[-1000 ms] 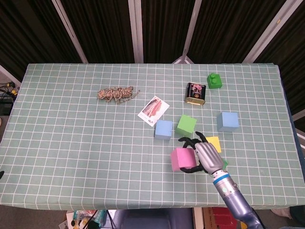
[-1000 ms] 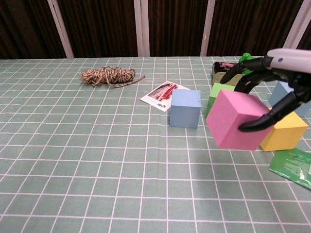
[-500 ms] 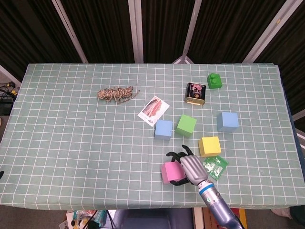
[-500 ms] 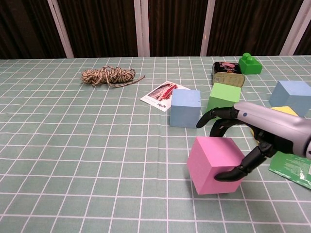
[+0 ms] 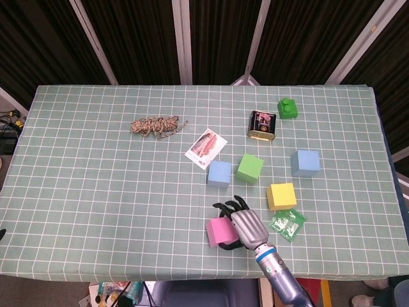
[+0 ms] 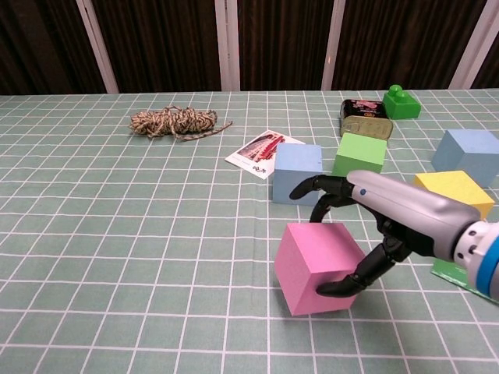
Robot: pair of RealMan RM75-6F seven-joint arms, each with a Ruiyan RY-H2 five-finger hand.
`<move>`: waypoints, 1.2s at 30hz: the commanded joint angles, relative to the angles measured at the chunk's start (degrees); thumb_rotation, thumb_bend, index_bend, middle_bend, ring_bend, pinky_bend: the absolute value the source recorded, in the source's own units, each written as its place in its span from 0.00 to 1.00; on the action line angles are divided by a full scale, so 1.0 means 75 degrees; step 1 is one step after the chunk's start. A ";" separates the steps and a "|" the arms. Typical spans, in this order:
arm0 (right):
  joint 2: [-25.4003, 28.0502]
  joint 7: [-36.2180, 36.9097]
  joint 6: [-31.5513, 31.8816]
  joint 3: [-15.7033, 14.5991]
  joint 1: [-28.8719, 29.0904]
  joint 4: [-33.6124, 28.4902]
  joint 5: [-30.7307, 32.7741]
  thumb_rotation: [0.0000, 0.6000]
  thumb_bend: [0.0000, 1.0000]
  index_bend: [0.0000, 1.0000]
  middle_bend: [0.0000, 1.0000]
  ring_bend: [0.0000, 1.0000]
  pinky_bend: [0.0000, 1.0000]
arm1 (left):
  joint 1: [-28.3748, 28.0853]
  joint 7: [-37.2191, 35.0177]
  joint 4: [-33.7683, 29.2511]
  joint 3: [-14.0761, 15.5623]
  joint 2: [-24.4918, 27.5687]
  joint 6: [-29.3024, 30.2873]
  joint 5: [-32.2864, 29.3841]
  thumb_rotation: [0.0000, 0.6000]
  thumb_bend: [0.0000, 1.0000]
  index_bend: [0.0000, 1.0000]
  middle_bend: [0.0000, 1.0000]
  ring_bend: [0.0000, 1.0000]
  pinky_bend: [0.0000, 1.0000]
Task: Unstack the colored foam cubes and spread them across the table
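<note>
My right hand (image 5: 245,226) (image 6: 390,222) grips a pink foam cube (image 5: 218,231) (image 6: 314,266) near the table's front edge, low over or on the cloth; I cannot tell which. Further back stand a blue cube (image 5: 219,173) (image 6: 297,173), a green cube (image 5: 250,167) (image 6: 360,153), a yellow cube (image 5: 281,196) (image 6: 454,192) and a second blue cube (image 5: 305,162) (image 6: 468,154), each apart on the cloth. Only a fingertip of the left hand shows, at the left edge of the head view.
A dark tin (image 5: 262,124) (image 6: 364,117) and a green toy brick (image 5: 288,107) (image 6: 399,102) sit at the back right. A green packet (image 5: 287,223), a printed card (image 5: 206,147) (image 6: 264,148) and a bundle of twine (image 5: 157,125) (image 6: 175,121) lie on the checked tablecloth (image 5: 96,185).
My right hand has carried the pink cube leftward and toward the front edge, lowering it from mid-air to table level.
</note>
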 commanded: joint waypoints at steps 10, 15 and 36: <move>0.1048 -0.0447 0.0244 0.0371 -0.0003 -0.0760 -0.0007 1.00 0.13 0.00 0.00 0.00 0.00 | 0.0010 -0.0097 0.0014 -0.0030 0.0029 0.0016 -0.0032 1.00 0.20 0.21 0.00 0.00 0.08; 0.2338 -0.0206 0.0736 0.0541 -0.0350 -0.1408 -0.0138 1.00 0.13 0.00 0.00 0.00 0.00 | 0.0009 -0.0132 0.0033 -0.0027 0.0030 0.0023 -0.0001 1.00 0.20 0.21 0.00 0.00 0.08; 0.3744 0.1033 0.3672 -0.1134 -0.3297 0.1239 -0.3856 1.00 0.13 0.00 0.00 0.00 0.00 | 0.0102 0.0075 0.0199 0.0308 -0.0143 0.0214 0.0661 1.00 0.19 0.18 0.00 0.00 0.08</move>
